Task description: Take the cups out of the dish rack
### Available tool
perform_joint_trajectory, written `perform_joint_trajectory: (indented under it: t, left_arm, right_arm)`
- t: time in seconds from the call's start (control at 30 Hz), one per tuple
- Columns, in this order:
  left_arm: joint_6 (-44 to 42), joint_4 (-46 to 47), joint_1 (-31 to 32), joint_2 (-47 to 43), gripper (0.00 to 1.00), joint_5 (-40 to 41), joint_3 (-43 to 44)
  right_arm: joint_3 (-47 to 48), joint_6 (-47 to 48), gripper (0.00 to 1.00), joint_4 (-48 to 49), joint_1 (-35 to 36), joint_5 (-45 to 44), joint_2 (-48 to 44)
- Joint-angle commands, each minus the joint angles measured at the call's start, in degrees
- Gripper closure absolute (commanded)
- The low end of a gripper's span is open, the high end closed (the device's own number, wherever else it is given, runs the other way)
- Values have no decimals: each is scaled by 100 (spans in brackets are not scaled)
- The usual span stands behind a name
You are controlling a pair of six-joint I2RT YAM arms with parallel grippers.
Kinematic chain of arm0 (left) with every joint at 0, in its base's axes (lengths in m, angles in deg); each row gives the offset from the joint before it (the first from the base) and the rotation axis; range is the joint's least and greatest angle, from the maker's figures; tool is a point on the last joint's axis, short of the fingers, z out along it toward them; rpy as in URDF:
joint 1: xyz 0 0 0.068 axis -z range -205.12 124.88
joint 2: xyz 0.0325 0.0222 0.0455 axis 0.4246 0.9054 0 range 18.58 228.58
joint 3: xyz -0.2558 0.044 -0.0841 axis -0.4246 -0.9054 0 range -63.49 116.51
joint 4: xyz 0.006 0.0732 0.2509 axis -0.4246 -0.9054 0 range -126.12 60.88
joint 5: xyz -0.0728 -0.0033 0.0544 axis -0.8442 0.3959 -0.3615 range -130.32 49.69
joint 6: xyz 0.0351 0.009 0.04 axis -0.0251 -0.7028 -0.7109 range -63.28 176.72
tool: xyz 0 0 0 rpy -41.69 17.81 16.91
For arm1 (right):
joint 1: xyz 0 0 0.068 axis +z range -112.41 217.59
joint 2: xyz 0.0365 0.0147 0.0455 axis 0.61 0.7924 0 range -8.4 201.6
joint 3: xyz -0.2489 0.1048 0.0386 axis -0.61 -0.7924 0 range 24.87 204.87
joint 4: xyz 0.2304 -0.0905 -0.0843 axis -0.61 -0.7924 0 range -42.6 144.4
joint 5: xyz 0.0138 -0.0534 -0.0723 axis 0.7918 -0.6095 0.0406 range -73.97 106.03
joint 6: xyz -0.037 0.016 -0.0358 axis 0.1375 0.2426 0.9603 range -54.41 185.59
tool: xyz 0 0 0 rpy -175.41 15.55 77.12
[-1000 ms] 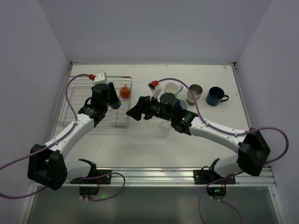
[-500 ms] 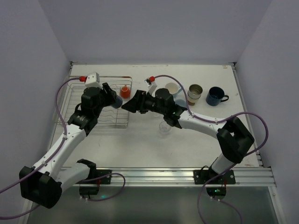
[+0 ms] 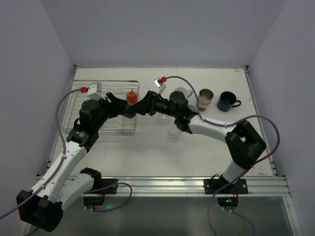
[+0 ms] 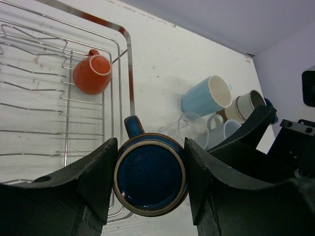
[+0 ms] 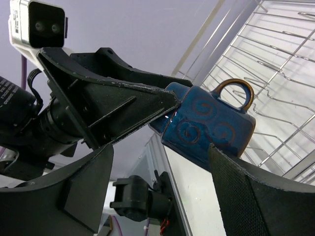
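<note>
My left gripper (image 4: 150, 178) is shut on a navy mug (image 4: 150, 174) with a brown rim, gripped across its body, base toward the camera. From above, the mug (image 3: 129, 112) hangs over the right edge of the dish rack (image 3: 93, 120). My right gripper (image 5: 162, 157) stands open facing it. The swirl-patterned mug (image 5: 206, 125) lies just past its fingertips, and its right finger is close under the mug. An orange mug (image 4: 92, 73) lies in the rack's far right corner. On the table stand a light blue mug (image 3: 182, 93), a metallic tumbler (image 3: 204, 98), another navy mug (image 3: 227, 101) and a clear glass (image 3: 173, 133).
The two grippers meet nose to nose over the rack's right rim (image 4: 129, 59). Close behind the right arm sits a grey-blue mug (image 4: 224, 129), and just in front of the arm a second clear glass (image 4: 192, 125). Side walls stand along the table's left and right edges.
The left arm has swung its elbow out left and turned the navy mug toward the right gripper. The right gripper has moved up and left to the mug, and its jaws have widened.
</note>
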Motion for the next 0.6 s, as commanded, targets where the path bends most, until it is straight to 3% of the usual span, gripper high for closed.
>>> perform_joint_trajectory:
  t: [0.0,0.57]
  left_arm:
    - [384,808,-4,-196,100,-500,70]
    - [296,993,-4,-178,100,-447,70]
  right_arm:
    - [-210,-153,20,671,25,81,-205]
    - [-967,-92,18,663,7,-719,-803]
